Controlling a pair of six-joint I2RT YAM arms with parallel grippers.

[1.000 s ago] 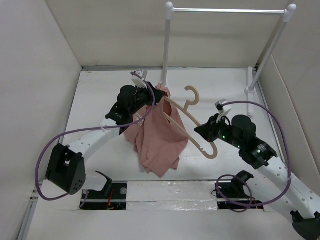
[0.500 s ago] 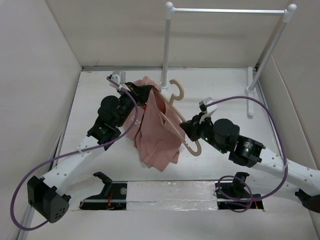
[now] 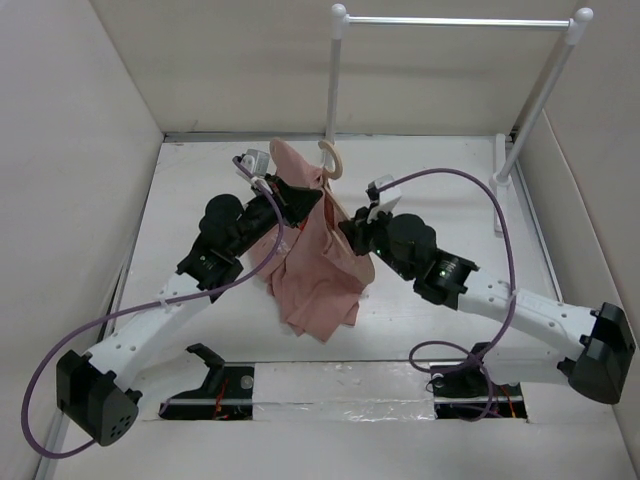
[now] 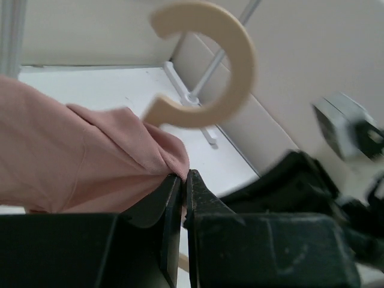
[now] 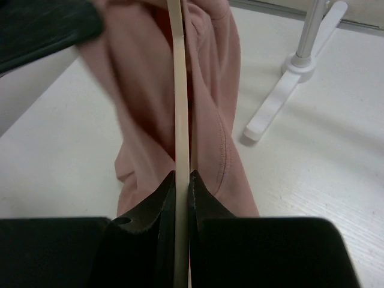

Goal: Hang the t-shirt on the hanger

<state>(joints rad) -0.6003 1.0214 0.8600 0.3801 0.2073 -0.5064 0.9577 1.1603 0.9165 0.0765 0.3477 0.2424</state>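
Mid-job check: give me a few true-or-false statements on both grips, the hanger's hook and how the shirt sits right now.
1. The right gripper is shut on the hanger. True.
2. The left gripper is open and holds nothing. False: it is shut on the pink t-shirt.
3. The hook hangs on the white rail. False: the hook is free in the air, well below the rail.
4. T-shirt fabric lies on both sides of the hanger's arm in the right wrist view. True.
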